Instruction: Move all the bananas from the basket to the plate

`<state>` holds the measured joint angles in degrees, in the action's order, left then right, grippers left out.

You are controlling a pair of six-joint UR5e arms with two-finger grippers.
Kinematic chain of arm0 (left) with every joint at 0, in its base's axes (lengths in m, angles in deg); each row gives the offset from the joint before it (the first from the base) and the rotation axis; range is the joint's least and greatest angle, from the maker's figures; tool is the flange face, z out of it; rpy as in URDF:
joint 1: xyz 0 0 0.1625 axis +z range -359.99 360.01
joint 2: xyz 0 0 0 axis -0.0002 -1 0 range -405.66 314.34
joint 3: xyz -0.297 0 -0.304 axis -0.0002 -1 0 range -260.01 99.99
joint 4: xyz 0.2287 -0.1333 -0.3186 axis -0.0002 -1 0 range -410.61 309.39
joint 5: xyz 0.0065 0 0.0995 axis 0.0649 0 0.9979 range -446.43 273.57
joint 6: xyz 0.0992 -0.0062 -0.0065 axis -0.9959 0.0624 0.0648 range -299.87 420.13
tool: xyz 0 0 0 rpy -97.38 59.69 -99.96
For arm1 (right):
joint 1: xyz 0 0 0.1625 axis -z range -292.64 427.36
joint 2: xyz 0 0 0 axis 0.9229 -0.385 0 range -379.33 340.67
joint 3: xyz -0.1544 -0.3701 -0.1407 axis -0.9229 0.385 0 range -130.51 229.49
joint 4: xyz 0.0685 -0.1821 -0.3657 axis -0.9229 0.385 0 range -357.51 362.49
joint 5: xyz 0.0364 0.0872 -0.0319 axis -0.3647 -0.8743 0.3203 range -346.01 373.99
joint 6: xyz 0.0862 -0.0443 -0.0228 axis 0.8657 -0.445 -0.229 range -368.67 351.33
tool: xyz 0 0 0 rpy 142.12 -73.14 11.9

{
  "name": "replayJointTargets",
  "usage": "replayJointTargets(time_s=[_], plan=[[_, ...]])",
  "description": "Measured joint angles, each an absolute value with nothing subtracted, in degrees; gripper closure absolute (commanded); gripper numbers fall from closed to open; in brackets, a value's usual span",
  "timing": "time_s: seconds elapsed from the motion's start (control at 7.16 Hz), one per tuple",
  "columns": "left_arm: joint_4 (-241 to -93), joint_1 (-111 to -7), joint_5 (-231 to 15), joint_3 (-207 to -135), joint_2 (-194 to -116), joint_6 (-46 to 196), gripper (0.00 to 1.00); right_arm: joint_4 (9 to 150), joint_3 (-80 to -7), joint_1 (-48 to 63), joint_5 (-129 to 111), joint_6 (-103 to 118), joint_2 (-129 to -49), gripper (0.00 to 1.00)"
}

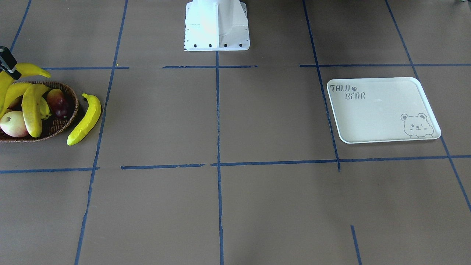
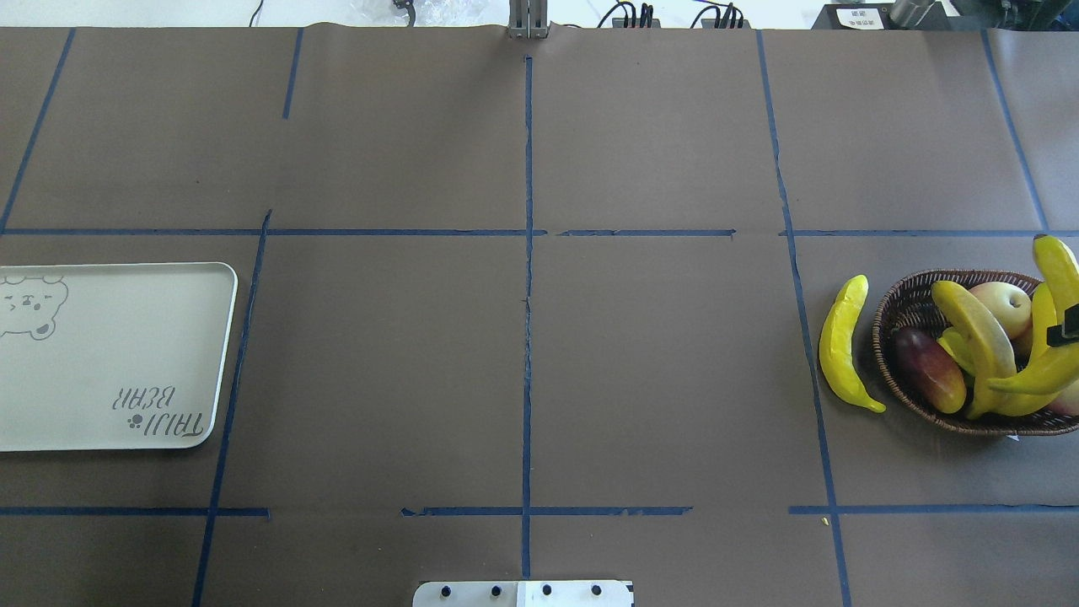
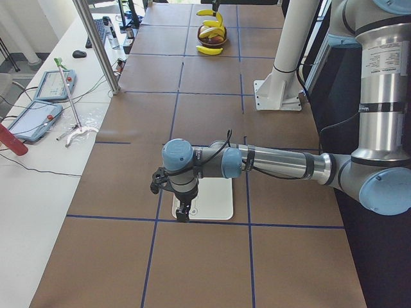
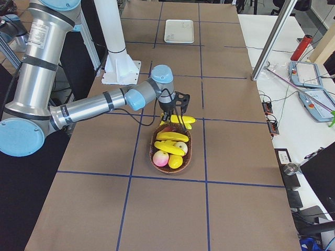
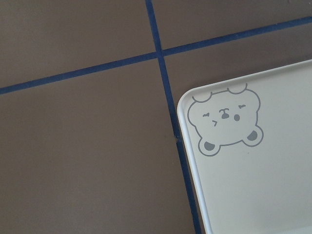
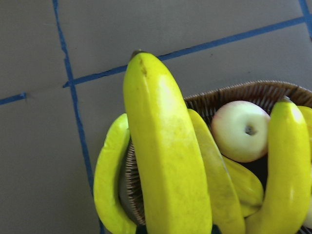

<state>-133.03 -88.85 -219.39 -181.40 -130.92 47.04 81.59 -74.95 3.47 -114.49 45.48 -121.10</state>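
bananas come first, at the right end of the table. the right gripper [image 1: 7, 64] looks shut tight on one lifted banana [image 6: 165, 161] and holds it just above the basket [image 2: 882, 333], with its long side pointing out over the rim. two more bananas [image 2: 978, 333] lie inside the basket with an apple [image 2: 1003, 305] and a dark red fruit [image 2: 927, 367]. just left of the basket, one loose banana [image 2: 837, 346] lies flat on the table [image 2: 657, 379], beside the rim but not in it. its long side runs from the robot's side to the far side. after that comes a wide stretch of brown table crossed by blue tape lines [image 2: 527, 337]. far off at the left end sits the plate [image 2: 118, 337], with no banana on it yet. so the plate lies straight to the left of the lifted banana and well apart from it. the right arm is the one near the fruit, and the left arm is the one near the plate. the left gripper [image 3: 182, 218] hangs over a corner of the plate, and i cannot tell if it is open or closed. i think the lifted banana needs a long trip left across the whole table.
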Motion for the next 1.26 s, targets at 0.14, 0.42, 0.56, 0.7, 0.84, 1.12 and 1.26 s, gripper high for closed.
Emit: replayJointTargets(time_s=[0.14, 0.42, 0.56, 0.7, 0.84, 1.12, 1.26], plan=[[-133.0, -88.85, -219.28, -182.27, -130.99, 47.04, 0.0, 86.64, -75.04, 4.81, -114.26, 45.49, -115.07, 1.0], [-134.61, -88.76, -219.21, -183.67, -133.41, 47.1, 0.0, 91.14, -72.75, 9.1, -113.3, 45.6, -103.3, 0.98], [-137.36, -88.65, -219.31, -183.52, -135.52, 47.1, 0.0, 91.62, -70.4, 11.82, -112.1, 45.75, -97.72, 0.99], [-139.84, -87.82, -220.03, -183.31, -137.29, 48.11, 0.0, 91.75, -68.07, 15.06, -109.72, 46.05, -92.64, 0.99], [-141.14, -85.93, -222.2, -183.33, -138.69, 52.31, 0.0, 91.6, -66.57, 18.03, -106.96, 46.61, -88.92, 0.99], [-142.62, -81.91, -228.59, -183.13, -142.7, 66.55, 0.0, 91.02, -64.63, 22.52, -104.03, 50.28, -83.36, 0.99], [-142.94, -78.06, -231.02, -183.1, -146.32, 75.11, 0.0, 90.9, -63.62, 25.01, -101.91, 53.13, -80.36, 0.99]])
